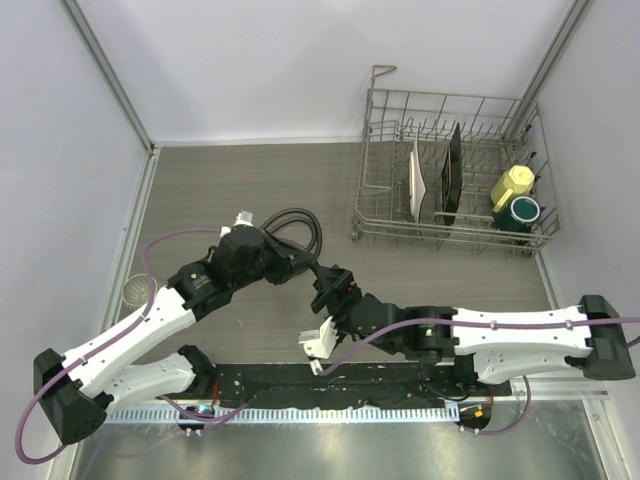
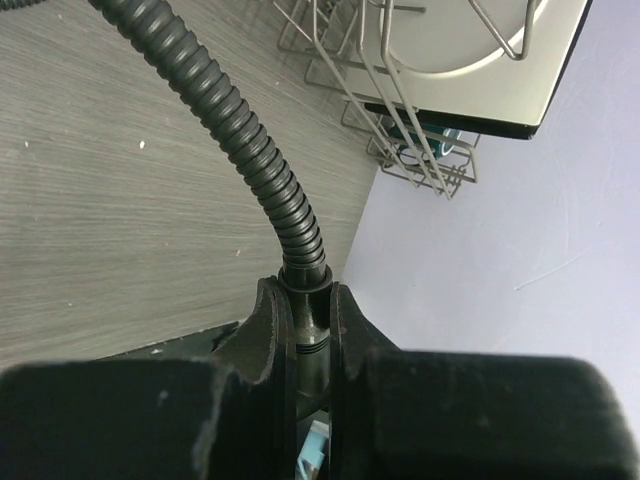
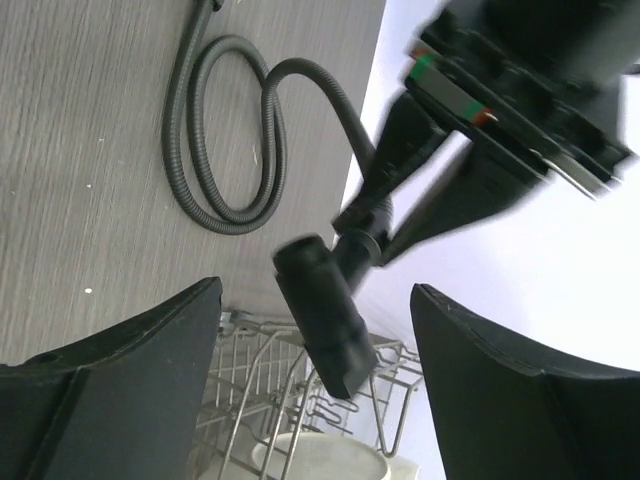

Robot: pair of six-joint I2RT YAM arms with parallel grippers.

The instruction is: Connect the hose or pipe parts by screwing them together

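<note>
The left jaws pinch the hose (image 2: 240, 130) at its connector (image 2: 303, 290). The right jaws stand spread on both sides of the fitting (image 3: 325, 320), not touching it. The fitting seems to sit on the connector, above the tabletop (image 1: 220, 190); the hose loop lies at 12 o'clock. I judge the screwing is in hand: next the right jaws should close on the fitting and turn it.

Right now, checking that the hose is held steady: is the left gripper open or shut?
Shut on the hose: in the wrist view the left gripper clamps its end from both sides, no gap showing.
</note>
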